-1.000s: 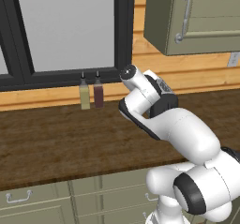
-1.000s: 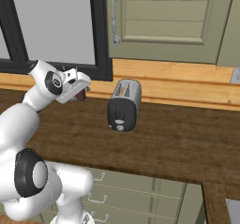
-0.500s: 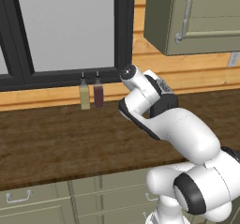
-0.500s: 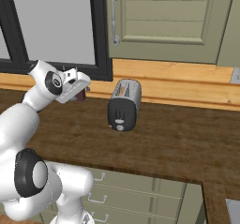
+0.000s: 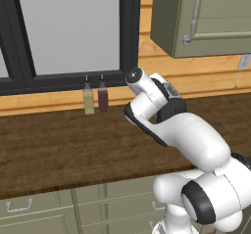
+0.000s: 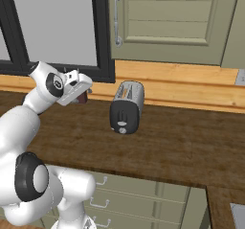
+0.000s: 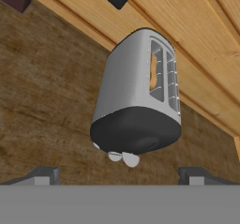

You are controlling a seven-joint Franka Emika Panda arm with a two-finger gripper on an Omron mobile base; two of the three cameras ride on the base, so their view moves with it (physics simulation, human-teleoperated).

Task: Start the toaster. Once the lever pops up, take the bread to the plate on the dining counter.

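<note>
Two bottles (image 5: 95,96), one olive and one dark red, stand a little apart at the wooden worktop's (image 5: 59,140) back edge. Above them sits a dark-framed window (image 5: 68,32). A grey-green wall cabinet (image 5: 206,17) hangs to its right.

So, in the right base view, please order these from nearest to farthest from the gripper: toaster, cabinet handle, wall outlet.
1. toaster, on the counter just right of the gripper.
2. cabinet handle, high above the toaster.
3. wall outlet, at the far right edge.
</note>
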